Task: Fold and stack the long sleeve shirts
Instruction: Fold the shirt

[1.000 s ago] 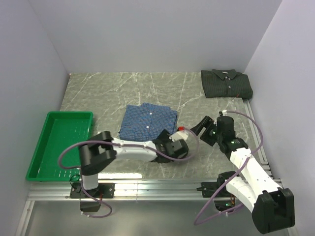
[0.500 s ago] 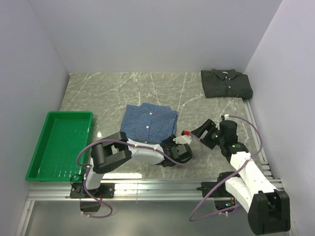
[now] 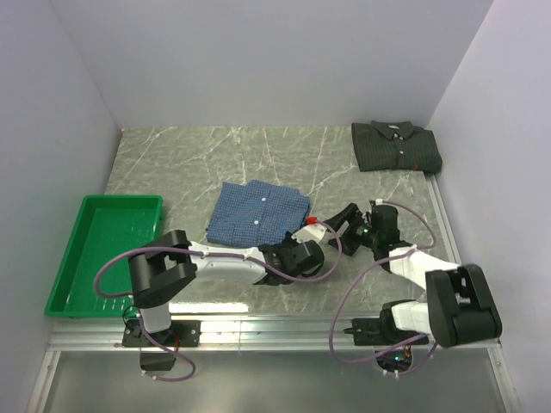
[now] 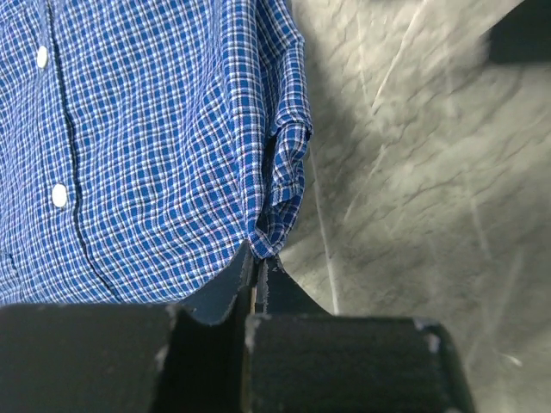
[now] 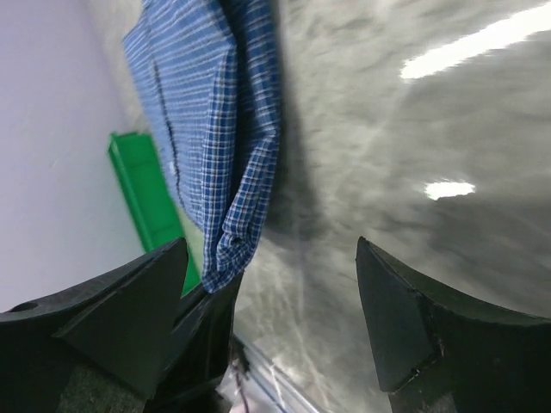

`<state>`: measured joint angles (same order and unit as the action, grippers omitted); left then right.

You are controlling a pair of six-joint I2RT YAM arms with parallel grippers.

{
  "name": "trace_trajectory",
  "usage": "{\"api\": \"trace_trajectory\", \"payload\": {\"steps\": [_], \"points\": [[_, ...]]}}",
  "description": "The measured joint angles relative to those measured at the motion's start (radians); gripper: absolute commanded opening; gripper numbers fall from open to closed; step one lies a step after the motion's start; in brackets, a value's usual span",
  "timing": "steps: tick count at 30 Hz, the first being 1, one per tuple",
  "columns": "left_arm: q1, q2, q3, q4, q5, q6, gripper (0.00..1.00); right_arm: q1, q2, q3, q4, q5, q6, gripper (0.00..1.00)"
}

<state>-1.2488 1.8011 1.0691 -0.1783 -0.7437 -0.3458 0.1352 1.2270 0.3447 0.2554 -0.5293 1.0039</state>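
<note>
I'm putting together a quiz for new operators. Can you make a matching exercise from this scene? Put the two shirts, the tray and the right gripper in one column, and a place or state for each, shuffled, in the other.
Column one
1. blue checked shirt
2. dark shirt
3. green tray
4. right gripper

Column two
A. folded, at the far right corner of the table
B. open, next to a shirt's edge
C. along the table's left side
D. mid-table, a corner pinched by the left gripper

Pairs: 1-D, 2-A, 3-C, 4-B
</note>
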Motion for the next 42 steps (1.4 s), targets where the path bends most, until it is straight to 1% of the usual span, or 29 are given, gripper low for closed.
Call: {"api": "trace_trajectory", "payload": {"steps": [6, 12, 16, 21, 30, 33, 34, 36, 37, 38, 40, 41, 42], "points": [[0.011, -0.052, -0.022, 0.013, 0.049, -0.043, 0.01, 0.096, 0.185, 0.022, 0.206, -0.037, 0.093, 0.86], [0.012, -0.054, -0.032, 0.013, 0.076, -0.069, 0.0, 0.175, 0.357, 0.077, 0.356, -0.037, 0.167, 0.86], [0.021, -0.064, -0.032, 0.013, 0.091, -0.083, 0.0, 0.212, 0.436, 0.103, 0.422, -0.026, 0.207, 0.86], [0.039, -0.09, -0.032, 0.013, 0.114, -0.098, 0.01, 0.255, 0.467, 0.121, 0.454, 0.006, 0.228, 0.85], [0.045, -0.133, -0.032, 0.013, 0.173, -0.142, 0.01, 0.275, 0.57, 0.194, 0.511, 0.028, 0.261, 0.73], [0.045, -0.135, -0.032, 0.013, 0.189, -0.166, 0.03, 0.28, 0.596, 0.21, 0.525, 0.036, 0.263, 0.65], [0.045, -0.135, -0.033, 0.012, 0.198, -0.174, 0.04, 0.281, 0.601, 0.211, 0.528, 0.039, 0.262, 0.58], [0.045, -0.135, -0.033, 0.008, 0.209, -0.192, 0.11, 0.282, 0.607, 0.211, 0.527, 0.048, 0.257, 0.45], [0.045, -0.135, -0.033, 0.007, 0.215, -0.2, 0.15, 0.282, 0.61, 0.211, 0.523, 0.055, 0.253, 0.3], [0.045, -0.135, -0.033, 0.006, 0.22, -0.207, 0.27, 0.282, 0.611, 0.211, 0.517, 0.059, 0.247, 0.24], [0.045, -0.137, -0.033, -0.004, 0.234, -0.23, 0.46, 0.282, 0.61, 0.211, 0.507, 0.071, 0.238, 0.13], [0.045, -0.14, -0.033, -0.01, 0.241, -0.24, 0.58, 0.282, 0.609, 0.211, 0.5, 0.077, 0.229, 0.1], [0.045, -0.146, -0.033, -0.019, 0.254, -0.249, 0.62, 0.282, 0.608, 0.211, 0.491, 0.079, 0.217, 0.08]]}}
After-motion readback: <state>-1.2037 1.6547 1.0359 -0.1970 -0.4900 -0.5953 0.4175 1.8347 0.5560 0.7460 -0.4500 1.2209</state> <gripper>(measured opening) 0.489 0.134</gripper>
